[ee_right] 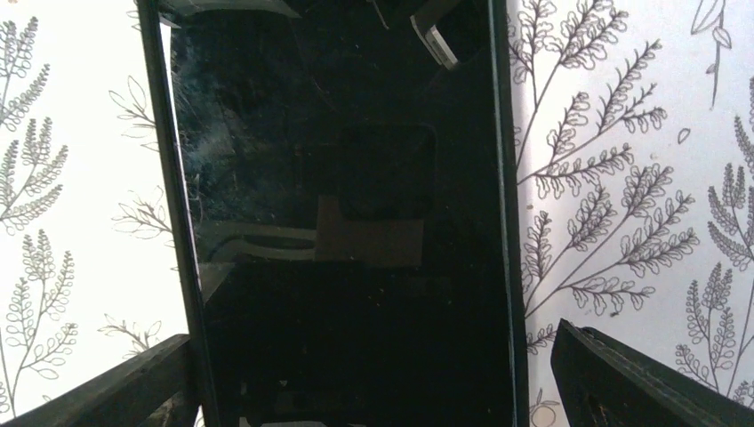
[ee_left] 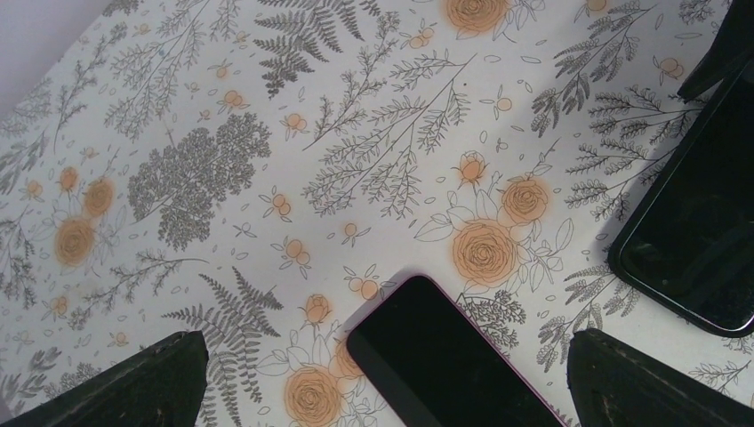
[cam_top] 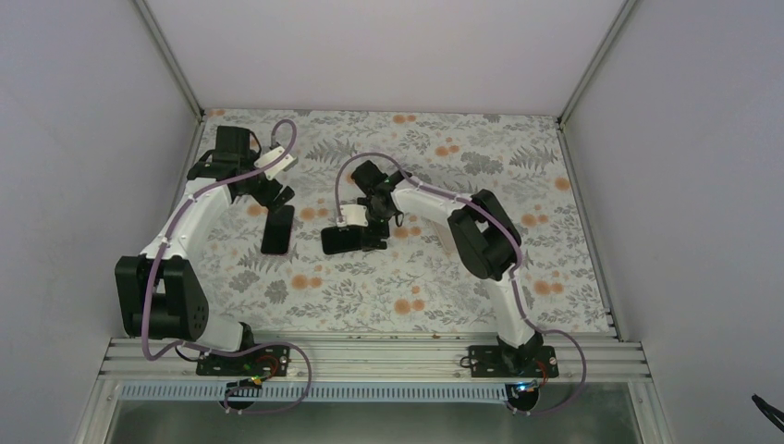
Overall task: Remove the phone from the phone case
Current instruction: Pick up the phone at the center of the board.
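Observation:
A dark-screened phone with a thin pink edge (ee_left: 445,356) lies flat on the floral cloth, also in the top view (cam_top: 277,231). My left gripper (ee_left: 387,391) hovers over its end, open, with a finger well clear on each side; in the top view it (cam_top: 277,196) is at the phone's far end. A second black glossy slab with a raised black rim (ee_right: 347,222), seemingly the case, lies to the right (cam_top: 344,240) (ee_left: 702,231). My right gripper (ee_right: 373,382) (cam_top: 365,231) straddles it, open, the left finger (ee_right: 133,382) at its edge. I cannot tell what the rim holds.
The two black slabs lie close together mid-table on the floral cloth (cam_top: 444,287). White enclosure walls stand left, right and behind, with a metal post (cam_top: 578,79) at each back corner. An aluminium rail (cam_top: 370,356) carries both arm bases at the near edge.

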